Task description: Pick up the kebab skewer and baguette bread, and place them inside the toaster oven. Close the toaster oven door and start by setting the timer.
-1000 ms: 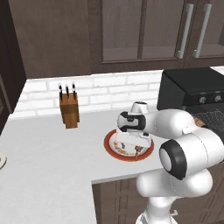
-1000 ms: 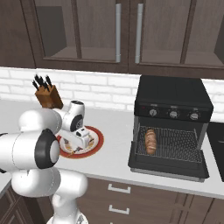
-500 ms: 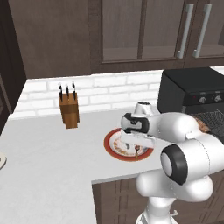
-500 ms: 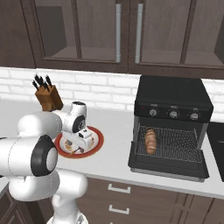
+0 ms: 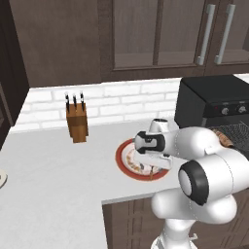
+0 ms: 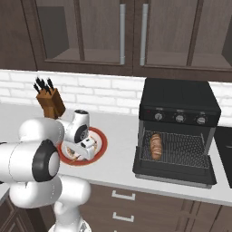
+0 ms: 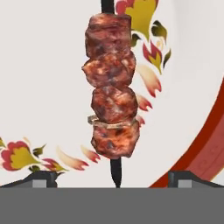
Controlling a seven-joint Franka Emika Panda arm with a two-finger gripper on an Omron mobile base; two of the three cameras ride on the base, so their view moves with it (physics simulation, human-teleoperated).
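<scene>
The arm is seen bent low over the surface [image 6: 118, 149], its wrist folded downward, so that the gripper [image 7: 112, 177] is pointed straight at the plate [image 5: 122, 156]. The jaws are spread wide, 1 tip at either side of the kebab skewer [image 7: 111, 87], and nothing is pinched between them. The skewer is laid flat on the white, flower-painted plate with the red rim, 4 meat chunks threaded on its dark stick, its pointed end lying midway between the 2 tips. From the base cameras the hand is seen hanging just above the plate, the skewer largely hidden beneath it. Further along the surface the toaster oven [image 6: 177, 102] is stood, the toaster oven door [image 6: 174, 176] dropped open, and the baguette bread [image 6: 156, 146] is already laid on the wire rack inside. At the back wall a knife block [image 5: 76, 122] is stood upright.
</scene>
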